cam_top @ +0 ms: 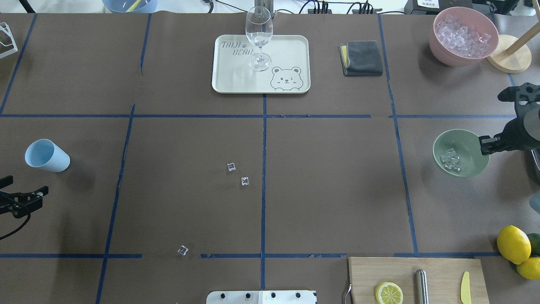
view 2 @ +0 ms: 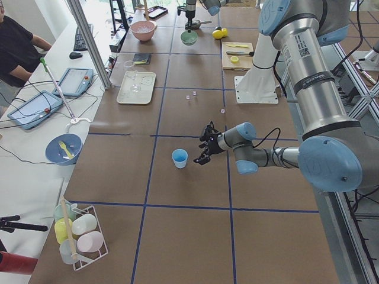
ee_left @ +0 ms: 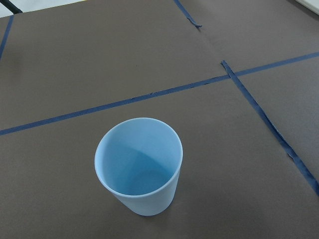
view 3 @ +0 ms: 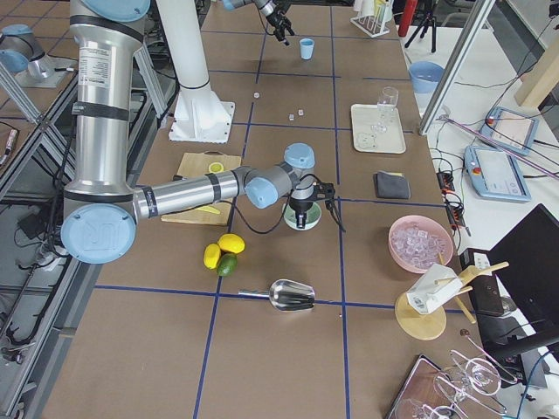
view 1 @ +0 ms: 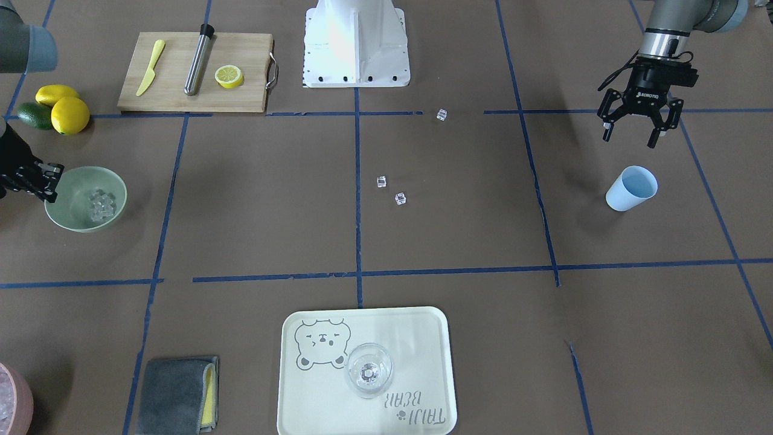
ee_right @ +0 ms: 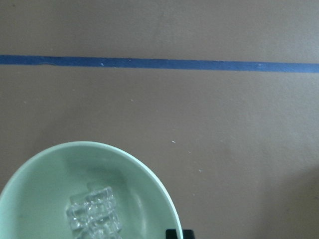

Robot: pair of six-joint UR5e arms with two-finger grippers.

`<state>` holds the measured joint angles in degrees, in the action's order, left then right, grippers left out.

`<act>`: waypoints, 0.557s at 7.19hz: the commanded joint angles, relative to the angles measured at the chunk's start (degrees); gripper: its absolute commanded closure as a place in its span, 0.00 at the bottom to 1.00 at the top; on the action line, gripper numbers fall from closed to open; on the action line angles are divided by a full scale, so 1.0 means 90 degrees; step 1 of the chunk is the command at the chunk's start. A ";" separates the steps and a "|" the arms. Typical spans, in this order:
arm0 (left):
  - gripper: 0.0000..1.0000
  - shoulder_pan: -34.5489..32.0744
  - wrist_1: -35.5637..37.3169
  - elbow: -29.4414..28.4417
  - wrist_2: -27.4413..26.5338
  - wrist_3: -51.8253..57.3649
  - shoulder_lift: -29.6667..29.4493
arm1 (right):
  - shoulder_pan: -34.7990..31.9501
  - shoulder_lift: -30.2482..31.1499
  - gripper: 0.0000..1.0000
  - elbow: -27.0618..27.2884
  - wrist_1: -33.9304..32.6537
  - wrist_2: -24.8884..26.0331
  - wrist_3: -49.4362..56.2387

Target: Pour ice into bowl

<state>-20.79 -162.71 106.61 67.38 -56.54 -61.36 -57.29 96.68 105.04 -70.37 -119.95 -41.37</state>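
Held in the right gripper (cam_top: 485,145): bowl (cam_top: 464,139)

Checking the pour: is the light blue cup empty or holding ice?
Empty. The left wrist view looks down into the upright light blue cup and shows only its bare blue inside, with no cubes.
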 commanded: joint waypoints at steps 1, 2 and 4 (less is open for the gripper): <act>0.00 -0.0159 0.0003 0.0068 0.0400 0.0283 0.0001 | -0.0138 0.0225 0.44 -0.0070 0.0006 -0.0070 0.0348; 0.00 -0.0596 0.0051 0.0059 0.1100 0.0605 0.0001 | -0.0167 0.0225 0.00 -0.0022 0.0016 -0.0090 0.0338; 0.00 -0.1737 0.0566 0.0166 0.2525 0.1694 -0.0164 | -0.0381 0.0215 0.00 0.0037 -0.0052 -0.0235 0.0445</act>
<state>-30.37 -160.23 107.45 82.39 -47.75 -62.05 -59.55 98.64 105.09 -70.42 -121.16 -38.08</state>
